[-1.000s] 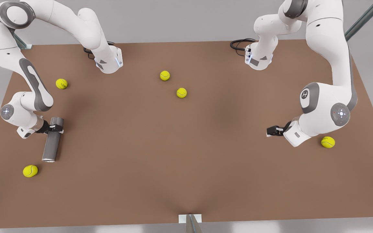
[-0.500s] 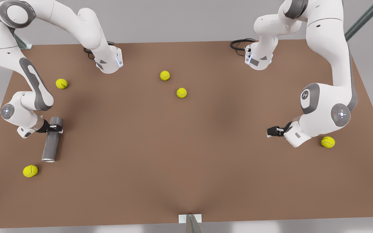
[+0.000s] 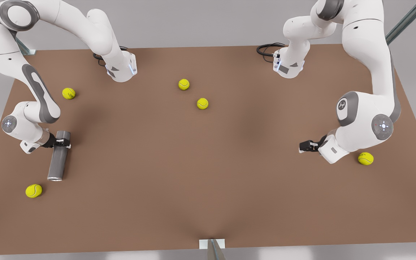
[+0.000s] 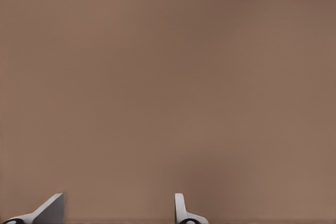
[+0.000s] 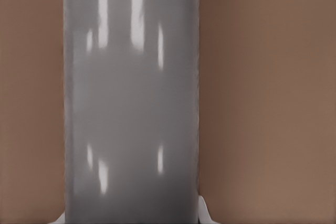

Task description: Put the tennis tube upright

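The tennis tube (image 3: 57, 159) is a dark grey cylinder lying on the brown table (image 3: 208, 173) at the front view's left, its silvery rim (image 3: 55, 178) at the near end. My right gripper (image 3: 62, 143) is shut across the tube's far end. In the right wrist view the tube (image 5: 131, 103) runs between the fingers, and one fingertip (image 5: 203, 214) shows against its side. My left gripper (image 3: 304, 146) hovers low over bare table at the front view's right. It is open, with nothing between its fingers (image 4: 52, 208).
Several yellow tennis balls lie loose: one (image 3: 34, 190) near the tube's rim end, one (image 3: 68, 93) behind the right arm, two (image 3: 183, 84) (image 3: 202, 103) mid-table at the back, one (image 3: 365, 158) beside the left arm. Both arm bases stand at the back edge.
The left arm and its gripper have drifted slightly toward the front view's right. The right arm's wrist has shifted a little; the tube has barely moved.
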`<state>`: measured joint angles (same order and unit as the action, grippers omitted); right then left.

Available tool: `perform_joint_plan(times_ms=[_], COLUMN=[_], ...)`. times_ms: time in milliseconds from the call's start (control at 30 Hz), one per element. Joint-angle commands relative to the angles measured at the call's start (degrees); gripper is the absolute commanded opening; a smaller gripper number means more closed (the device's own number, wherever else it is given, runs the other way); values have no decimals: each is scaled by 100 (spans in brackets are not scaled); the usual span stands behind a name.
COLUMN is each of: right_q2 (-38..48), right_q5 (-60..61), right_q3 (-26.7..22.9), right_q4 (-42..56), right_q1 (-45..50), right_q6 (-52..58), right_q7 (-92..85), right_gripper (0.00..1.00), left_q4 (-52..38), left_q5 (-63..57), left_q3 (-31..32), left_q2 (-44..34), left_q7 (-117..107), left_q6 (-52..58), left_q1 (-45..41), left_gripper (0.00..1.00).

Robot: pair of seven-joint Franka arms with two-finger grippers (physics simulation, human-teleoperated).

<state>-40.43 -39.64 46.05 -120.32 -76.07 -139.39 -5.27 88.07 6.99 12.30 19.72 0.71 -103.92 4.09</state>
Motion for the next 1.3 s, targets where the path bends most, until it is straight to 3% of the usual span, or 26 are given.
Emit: perform_joint_plan(times_ms=[0,600,867,1067,1267], right_q2=[0,255,361,413,369], right_q5=[0,9,18,70,79], right_q3=[9,211,1353,1380,1310], right_q4=[0,0,-9,62,861], right_q1=[-13,-31,-189,584,2570], right_q6=[0,123,632,650,730], right_q7=[-1,-45,-194,-203,-282], right_gripper=[77,77,77,77,77], left_q4=[0,0,-9,0,8], left_q5=[4,-5,4,4,373], left_q3=[0,0,0,0,0], left_q2=[-3,-3,23,32,84], left_q7=[-1,-1,-1,-9,-36], left_q6=[4,-23,-58,-58,-84], left_q1=[-13,22,30,22,-5], left_gripper=[99,99,99,99,99])
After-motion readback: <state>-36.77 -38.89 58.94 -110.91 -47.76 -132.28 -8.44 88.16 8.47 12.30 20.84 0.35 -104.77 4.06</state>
